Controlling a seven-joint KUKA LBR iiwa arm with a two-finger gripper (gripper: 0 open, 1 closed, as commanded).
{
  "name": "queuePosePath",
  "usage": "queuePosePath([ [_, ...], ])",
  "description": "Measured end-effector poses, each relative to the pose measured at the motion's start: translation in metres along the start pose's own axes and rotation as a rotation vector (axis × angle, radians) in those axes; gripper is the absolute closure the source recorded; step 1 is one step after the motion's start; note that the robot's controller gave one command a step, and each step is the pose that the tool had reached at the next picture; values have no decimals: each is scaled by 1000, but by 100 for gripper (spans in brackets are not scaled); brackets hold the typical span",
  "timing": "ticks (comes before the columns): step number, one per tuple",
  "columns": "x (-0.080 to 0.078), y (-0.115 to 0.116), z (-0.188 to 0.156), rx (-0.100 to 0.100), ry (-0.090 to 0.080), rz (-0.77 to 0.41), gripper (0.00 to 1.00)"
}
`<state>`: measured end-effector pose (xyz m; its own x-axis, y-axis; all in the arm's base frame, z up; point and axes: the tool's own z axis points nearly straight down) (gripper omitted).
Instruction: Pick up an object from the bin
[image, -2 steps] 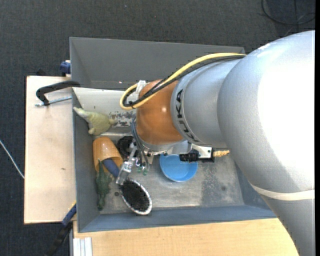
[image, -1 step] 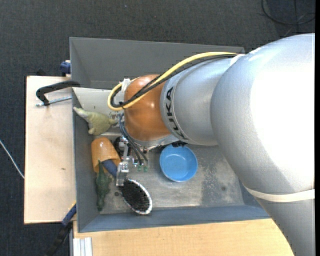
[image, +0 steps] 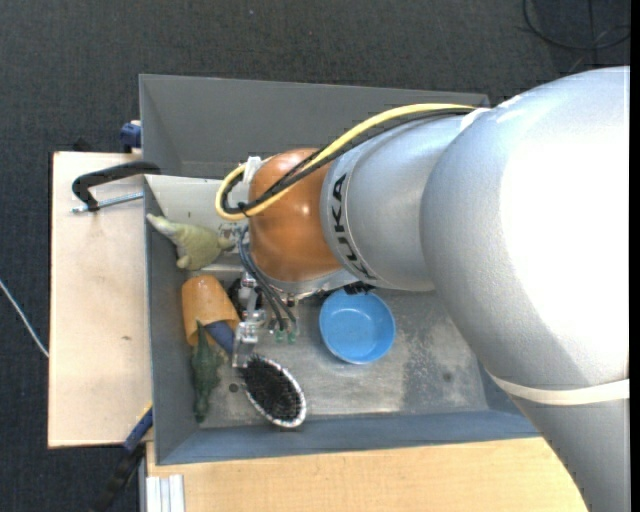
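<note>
My gripper (image: 256, 312) hangs low in the left half of the bin, below the arm's orange cover. It sits just right of an orange-tan rounded block (image: 204, 303) and just above a black oval hairbrush (image: 273, 391) that lies near the front wall. A dark green toy dinosaur (image: 205, 368) lies along the left wall, its head close to the gripper's lower left. To the gripper's right stands a blue bowl (image: 356, 328). I cannot make out anything held in the gripper.
A pale green toy figure (image: 192, 241) lies at the back left, with a white flat piece (image: 186, 190) behind it against the wall. The big grey arm covers the bin's right and back parts.
</note>
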<state>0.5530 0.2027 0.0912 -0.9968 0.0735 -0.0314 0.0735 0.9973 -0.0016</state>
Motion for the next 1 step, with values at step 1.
queuePosePath([
  [1, -8, 27, -163, -10, 17, -75, 100],
])
